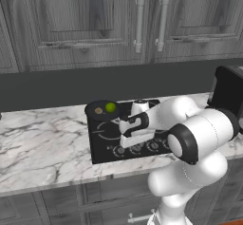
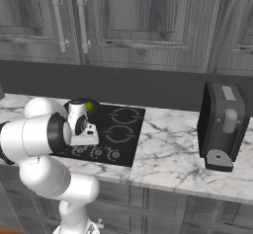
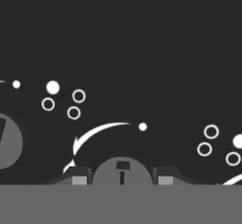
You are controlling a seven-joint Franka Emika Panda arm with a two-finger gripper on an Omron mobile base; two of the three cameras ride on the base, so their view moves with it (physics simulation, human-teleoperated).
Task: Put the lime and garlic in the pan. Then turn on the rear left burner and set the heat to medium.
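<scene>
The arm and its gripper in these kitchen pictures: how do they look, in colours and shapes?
The arm is made of glossy white, rounded, bulbous segments, joined by black rings and dark round caps at the joints. Its hand is a white block with dark parts. The gripper ends in two small dark finger tips with paler grey faces. No cables or markings can be seen.
</scene>
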